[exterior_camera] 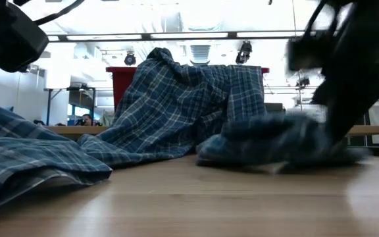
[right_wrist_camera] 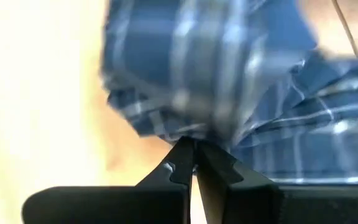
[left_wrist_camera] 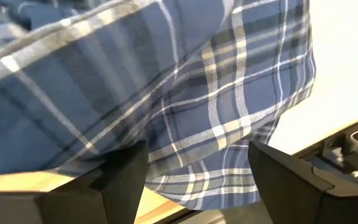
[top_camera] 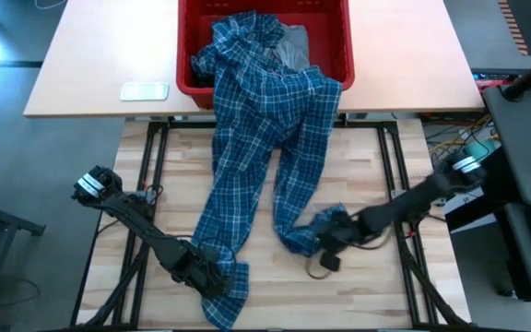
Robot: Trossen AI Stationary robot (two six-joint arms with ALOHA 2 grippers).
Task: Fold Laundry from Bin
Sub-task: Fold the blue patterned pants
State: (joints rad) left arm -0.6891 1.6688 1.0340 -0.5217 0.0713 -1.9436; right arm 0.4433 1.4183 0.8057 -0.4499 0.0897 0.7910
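High view: plaid trousers spill from red bin (top_camera: pixel 335 41) at top centre down table; grey T-shirt (top_camera: pixel 293 46) inside.
Left wrist view: left gripper (left_wrist_camera: pixel 194 180) fingers apart, straddling hem.
Right wrist view: right gripper (right_wrist_camera: pixel 194 163) pinched together on cloth.

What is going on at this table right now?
A two-arm robot is pulling blue plaid trousers out of the red bin onto the wooden table. The trousers trail from the bin down the table in two long legs. The right gripper has its jaws shut on the end of one leg. The left gripper sits at the end of the other, jaws open around the fabric. A grey garment lies in the bin.
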